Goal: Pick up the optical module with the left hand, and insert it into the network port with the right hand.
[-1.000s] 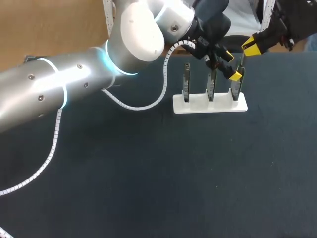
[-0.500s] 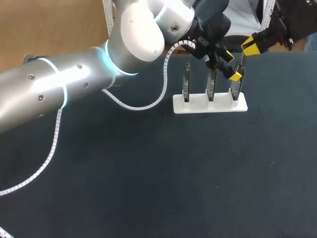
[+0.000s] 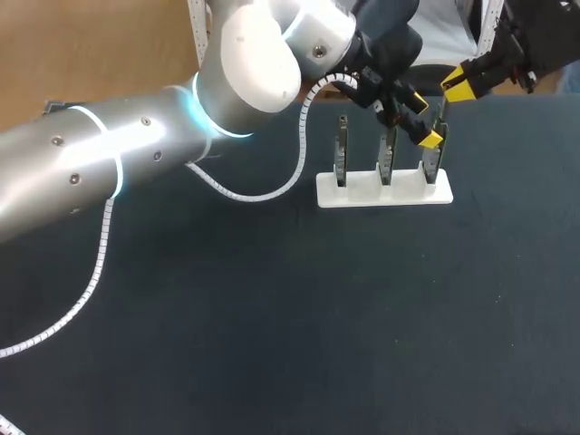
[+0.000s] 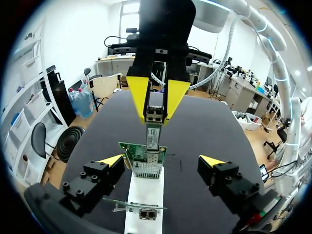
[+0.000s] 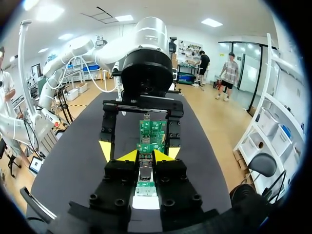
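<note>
— On the near side of the white rack point(image 3: 362, 192), what do you see?
— Bare dark table point(image 3: 272, 326), and the left arm point(image 3: 109, 163) crossing it from the side towards the rack.
— And on the rack itself?
— Three green network cards point(image 3: 386, 156) stand upright in a row. Both hands are at the end card point(image 5: 152, 132), at the rack's right end.
— How does the left hand stand?
— The left hand point(image 4: 161, 160) is open. Its yellow fingertips point(image 4: 111, 160) are wide apart, one on either side of that card, touching nothing that I can see.
— Where is the optical module?
— The optical module point(image 4: 154, 127) is just above the end card, in line with it. Its lower end is at the metal network port point(image 4: 146, 168) on the card's upper edge. How deep it sits in the port I cannot tell.
— What holds it?
— The right hand point(image 4: 157, 105), above the rack towards its far side. It grips the module's upper end between its two yellow tips point(image 4: 138, 95).
</note>
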You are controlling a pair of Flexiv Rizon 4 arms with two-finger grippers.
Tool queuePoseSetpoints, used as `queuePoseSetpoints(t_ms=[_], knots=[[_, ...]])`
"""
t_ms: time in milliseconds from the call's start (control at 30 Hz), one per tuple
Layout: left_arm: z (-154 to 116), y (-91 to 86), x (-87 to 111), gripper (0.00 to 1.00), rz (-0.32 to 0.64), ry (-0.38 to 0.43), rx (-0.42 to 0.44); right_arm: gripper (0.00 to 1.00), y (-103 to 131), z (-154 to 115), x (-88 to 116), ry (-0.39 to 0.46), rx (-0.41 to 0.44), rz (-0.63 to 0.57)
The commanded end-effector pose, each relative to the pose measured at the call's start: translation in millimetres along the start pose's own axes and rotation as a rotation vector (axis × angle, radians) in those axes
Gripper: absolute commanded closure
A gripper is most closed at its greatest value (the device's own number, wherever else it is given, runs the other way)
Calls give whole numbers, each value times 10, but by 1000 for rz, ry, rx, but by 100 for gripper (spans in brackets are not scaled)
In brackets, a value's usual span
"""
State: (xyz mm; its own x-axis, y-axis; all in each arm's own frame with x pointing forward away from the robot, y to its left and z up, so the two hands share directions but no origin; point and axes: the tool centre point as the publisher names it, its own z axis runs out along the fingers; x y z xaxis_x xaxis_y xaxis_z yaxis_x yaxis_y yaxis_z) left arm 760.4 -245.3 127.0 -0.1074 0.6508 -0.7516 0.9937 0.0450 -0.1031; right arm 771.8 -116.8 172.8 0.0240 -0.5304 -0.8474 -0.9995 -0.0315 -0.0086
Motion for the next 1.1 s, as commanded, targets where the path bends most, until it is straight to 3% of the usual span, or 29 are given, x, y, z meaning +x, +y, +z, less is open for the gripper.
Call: queuePoseSetpoints(t_ms=[33, 1100], knots=[[-1, -3, -3, 0, -1, 2, 0, 100, 14, 16, 16, 3, 4, 0], [-1, -3, -3, 0, -1, 2, 0, 100, 41, 16, 14, 5, 9, -8]])
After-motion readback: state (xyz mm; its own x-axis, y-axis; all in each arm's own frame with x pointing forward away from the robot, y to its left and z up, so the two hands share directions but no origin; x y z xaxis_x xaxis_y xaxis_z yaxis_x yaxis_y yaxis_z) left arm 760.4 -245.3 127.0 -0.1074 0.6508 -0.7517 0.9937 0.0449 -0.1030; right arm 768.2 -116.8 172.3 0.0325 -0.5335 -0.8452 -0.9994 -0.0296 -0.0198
